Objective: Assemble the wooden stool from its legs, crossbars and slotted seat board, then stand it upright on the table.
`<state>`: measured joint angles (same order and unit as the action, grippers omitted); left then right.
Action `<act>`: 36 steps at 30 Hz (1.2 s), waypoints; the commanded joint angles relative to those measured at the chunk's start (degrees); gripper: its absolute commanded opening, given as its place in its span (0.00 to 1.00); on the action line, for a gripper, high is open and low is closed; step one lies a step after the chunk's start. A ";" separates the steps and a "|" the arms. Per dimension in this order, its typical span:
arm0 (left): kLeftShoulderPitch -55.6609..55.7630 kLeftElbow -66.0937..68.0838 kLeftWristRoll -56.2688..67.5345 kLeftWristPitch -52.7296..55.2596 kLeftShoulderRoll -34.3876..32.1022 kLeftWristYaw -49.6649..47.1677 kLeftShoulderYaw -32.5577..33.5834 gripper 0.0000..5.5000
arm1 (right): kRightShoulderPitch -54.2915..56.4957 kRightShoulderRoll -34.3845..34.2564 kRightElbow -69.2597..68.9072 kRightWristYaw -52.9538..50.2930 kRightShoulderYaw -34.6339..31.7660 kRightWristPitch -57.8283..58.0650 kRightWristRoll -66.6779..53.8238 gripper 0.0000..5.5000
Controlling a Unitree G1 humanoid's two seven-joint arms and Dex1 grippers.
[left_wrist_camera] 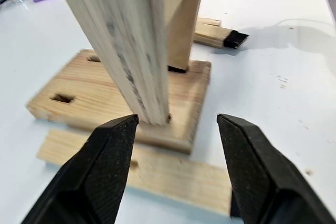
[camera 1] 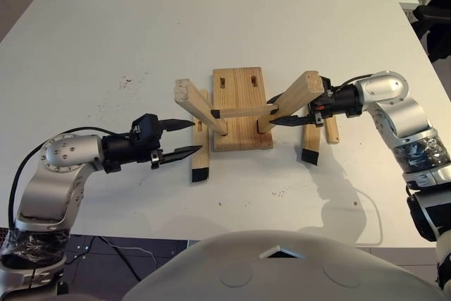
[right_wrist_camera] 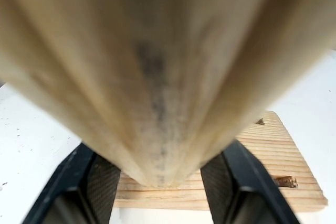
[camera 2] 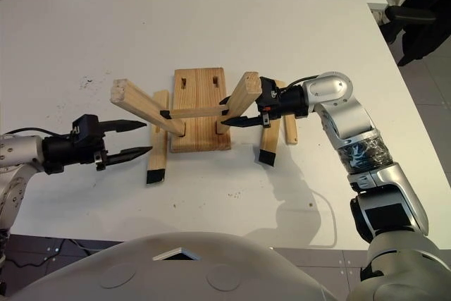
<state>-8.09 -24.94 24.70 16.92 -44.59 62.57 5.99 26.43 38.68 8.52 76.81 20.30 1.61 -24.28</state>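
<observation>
Right pincer is clenched on the right leg, I think to hold it steady in its slot of the seat board, which lies flat on the bench. Left pincer hovers released just beside the left leg, probably to seize it.

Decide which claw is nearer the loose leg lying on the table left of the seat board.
Left. The left claw hangs open right beside the loose leg; the right claw is across the seat board, clamped on a standing leg.
</observation>
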 commanded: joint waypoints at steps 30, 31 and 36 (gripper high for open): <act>29.60 -4.95 -13.96 6.22 14.06 -0.47 -31.20 0.51 | 2.92 -8.55 7.12 5.98 18.76 4.15 14.30 0.36; 30.51 -3.84 -15.00 6.14 16.00 -0.86 -32.91 0.51 | 2.75 -8.84 6.77 5.73 19.09 4.20 14.34 0.36; 31.83 -1.30 -15.87 8.83 22.22 -4.09 -32.42 0.51 | 3.40 -10.05 4.90 3.79 19.29 4.15 13.98 0.36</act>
<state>16.36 -21.97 0.50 29.50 -38.59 57.65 -14.90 32.56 39.13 17.41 76.73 20.79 2.74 -24.26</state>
